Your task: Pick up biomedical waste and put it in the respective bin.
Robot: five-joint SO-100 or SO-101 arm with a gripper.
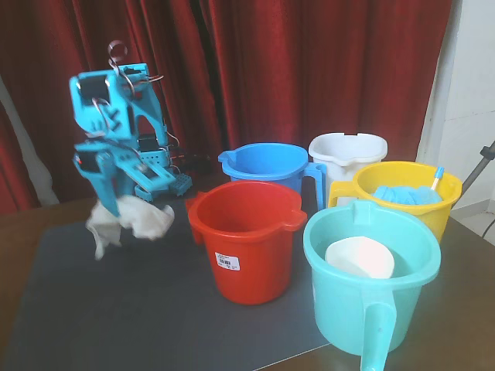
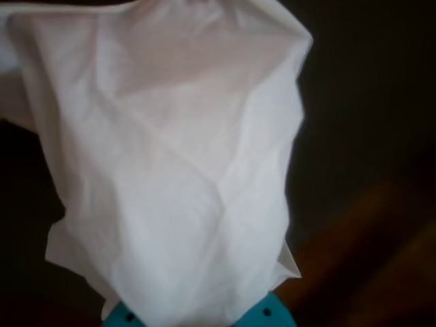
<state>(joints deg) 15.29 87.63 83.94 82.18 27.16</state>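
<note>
Gripper (image 1: 116, 207) apparently clamped on crumpled white tissue (image 1: 131, 222) — lifted off mat (image 1: 116, 309)

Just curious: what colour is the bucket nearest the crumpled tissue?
Red, clearest in the fixed view.

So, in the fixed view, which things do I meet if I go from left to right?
Crumpled white tissue held in the arm's fingers → red bucket → teal bucket holding a white item → yellow bucket. The blue and white buckets behind overlap, so I leave them out.
</note>
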